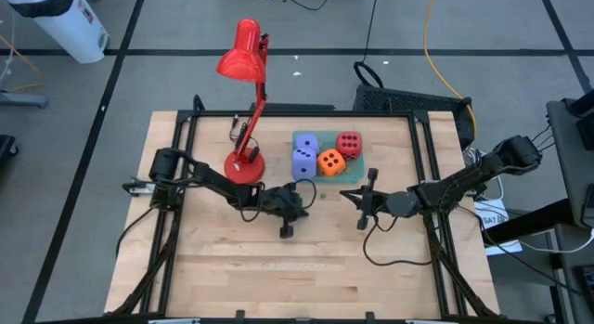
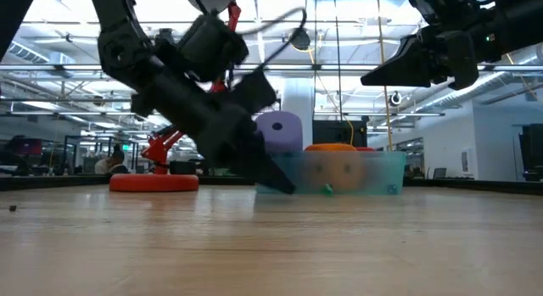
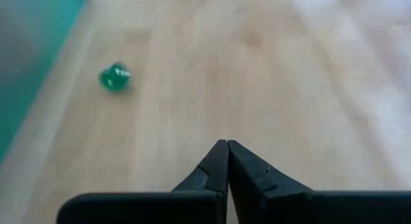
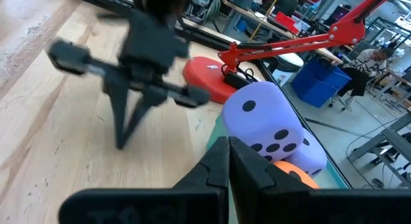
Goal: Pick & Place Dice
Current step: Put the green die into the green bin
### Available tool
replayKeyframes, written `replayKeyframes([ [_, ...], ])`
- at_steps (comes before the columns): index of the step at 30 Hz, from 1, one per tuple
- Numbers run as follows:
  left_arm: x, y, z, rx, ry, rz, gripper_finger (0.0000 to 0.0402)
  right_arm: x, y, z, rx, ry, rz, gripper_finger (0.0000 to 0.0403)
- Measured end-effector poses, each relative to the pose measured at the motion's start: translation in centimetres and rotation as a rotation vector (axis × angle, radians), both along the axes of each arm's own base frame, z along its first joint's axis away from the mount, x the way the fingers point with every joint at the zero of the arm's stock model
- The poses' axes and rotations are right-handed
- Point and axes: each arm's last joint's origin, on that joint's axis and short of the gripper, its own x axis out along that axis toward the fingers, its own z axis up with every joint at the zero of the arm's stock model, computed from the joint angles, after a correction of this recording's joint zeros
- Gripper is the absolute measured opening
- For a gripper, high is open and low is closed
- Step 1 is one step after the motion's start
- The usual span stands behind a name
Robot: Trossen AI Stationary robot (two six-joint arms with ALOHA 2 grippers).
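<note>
Four dice sit together in a shallow teal tray [image 1: 357, 178] at the table's far middle: two lavender [image 1: 303, 162] [image 4: 266, 118], one orange [image 1: 331, 162] and one red [image 1: 349, 143]. My left gripper [image 3: 227, 142] is shut and slants down low over the bare wood just in front of the tray [image 2: 373, 173]; nothing is between its fingers. A small green bead-like piece [image 3: 114, 77] lies on the wood ahead of it, beside the tray's edge. My right gripper [image 4: 228, 139] is shut and hangs in the air near the tray's near right corner, pointing toward the lavender dice, and holds nothing.
A red desk lamp stands with its round base [image 1: 244, 164] left of the tray, its arm leaning toward the table's far edge. Dark frame rails [image 1: 186, 129] border the table on the left, right and far sides. Bare wood [image 1: 297, 268] fills the near half.
</note>
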Motion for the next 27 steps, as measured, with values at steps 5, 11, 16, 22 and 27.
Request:
replayKeyframes([
  [5, -0.2, -1.1, 2.2, 0.042, -0.061, -0.055, 0.0004, 0.0, 0.0, 0.0, 0.000, 0.001, 0.000, 0.0000],
  [11, -1.2, -1.7, 4.9, 0.177, -0.058, -0.004, 0.0012, 0.0, 0.0, -0.1, -0.003, 0.009, 0.002, 0.0000],
  [16, -2.9, -1.8, 9.1, 0.272, -0.113, 0.017, 0.0005, 0.0, 0.4, -0.5, 0.039, 0.061, 0.160, 0.0000],
  [22, -7.3, -1.4, 14.3, 0.264, -0.332, 0.031, 0.0003, 0.1, 0.1, -0.6, 0.105, 0.054, 0.162, 0.0000],
  [27, -13.1, -1.5, 14.4, 0.220, -0.423, 0.054, 0.0003, 0.7, -0.9, -1.4, 0.121, 0.089, 0.111, 0.0000],
])
